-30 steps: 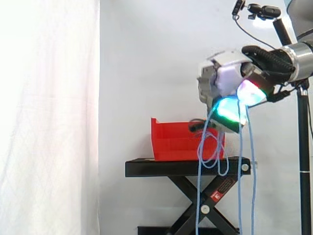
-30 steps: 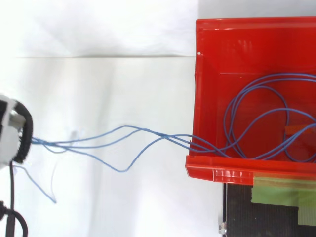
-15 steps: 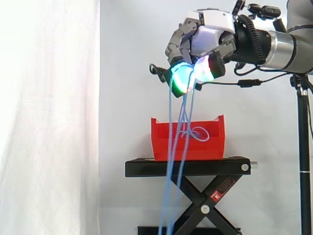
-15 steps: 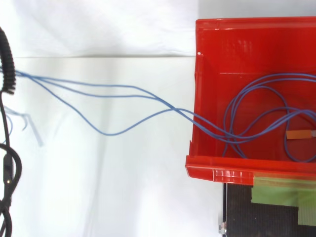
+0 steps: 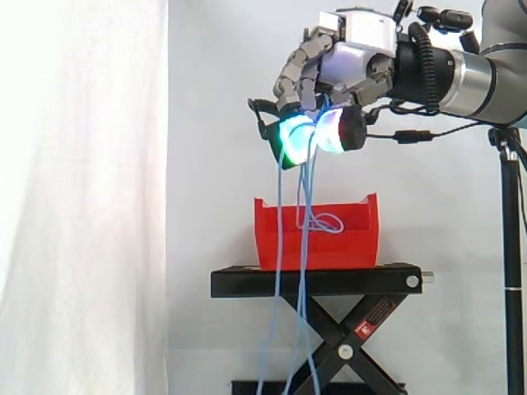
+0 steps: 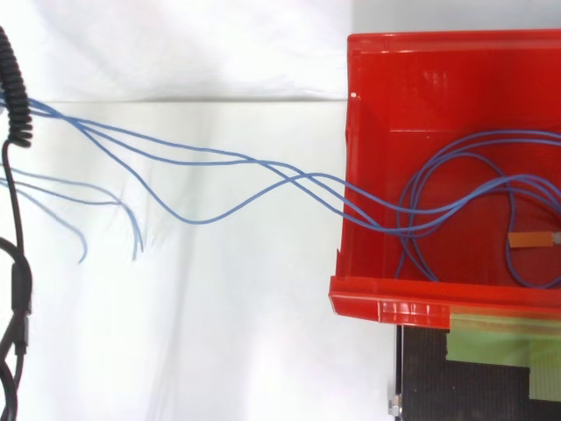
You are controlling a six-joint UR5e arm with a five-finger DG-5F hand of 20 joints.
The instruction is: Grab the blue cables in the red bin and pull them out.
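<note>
High above the one red plastic bin, in the side view, the robot's one hand is clenched on a bundle of thin blue cables. Its grey fingers are curled down, and the glowing pads, green-cyan on one side and white with red on the other, press together around the strands. From that grasp the blue cables fall in two groups. At least two strands drop into the bin, where a small loop shows just below its rim. At least two more hang in front of the bin and run on down past the one black scissor-lift stand that carries it, to the bottom edge of the view.

Seen from above, three strands leave the upper left, sag across the white ground and cross the bin's left wall. Inside, the cables lie in several overlapping loops on the red floor, so much of their length is in the bin. One small orange tag sits on a strand near the right edge. Three loose blue ends trail at the left, well apart from the bin. Two strips of green tape lie on the stand just below the bin's lower rim.

One white curtain hangs to the left, and one black tripod pole stands at the right edge
</note>
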